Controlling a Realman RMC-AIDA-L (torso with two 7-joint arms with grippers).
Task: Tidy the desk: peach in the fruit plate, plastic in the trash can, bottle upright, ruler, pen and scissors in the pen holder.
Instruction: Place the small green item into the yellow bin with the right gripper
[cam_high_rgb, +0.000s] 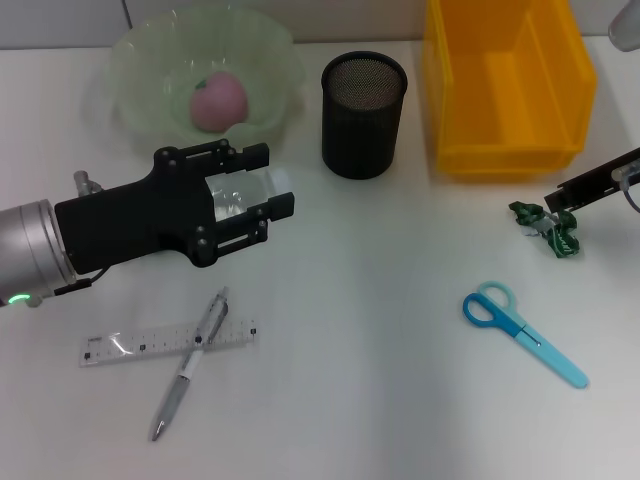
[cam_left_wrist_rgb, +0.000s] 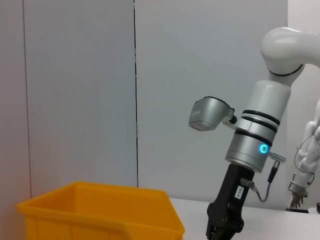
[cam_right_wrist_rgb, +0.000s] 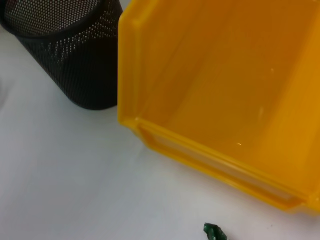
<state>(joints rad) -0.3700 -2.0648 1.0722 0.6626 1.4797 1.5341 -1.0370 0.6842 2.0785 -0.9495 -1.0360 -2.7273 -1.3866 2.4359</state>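
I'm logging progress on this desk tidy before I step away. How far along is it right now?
Done: the peach sits in the fruit plate. In hand: the left gripper is closed on the bottle, lying sideways; the right gripper is at the green plastic scrap, beside the empty trash can. Left: ruler, pen and scissors lie on the desk; the pen holder is empty.

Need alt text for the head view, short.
The left gripper holds a clear bottle lying sideways above a white desk, in front of a green plate holding a peach. A pen crosses a ruler nearby. The right gripper reaches green plastic near scissors, a yellow bin and a mesh cup.
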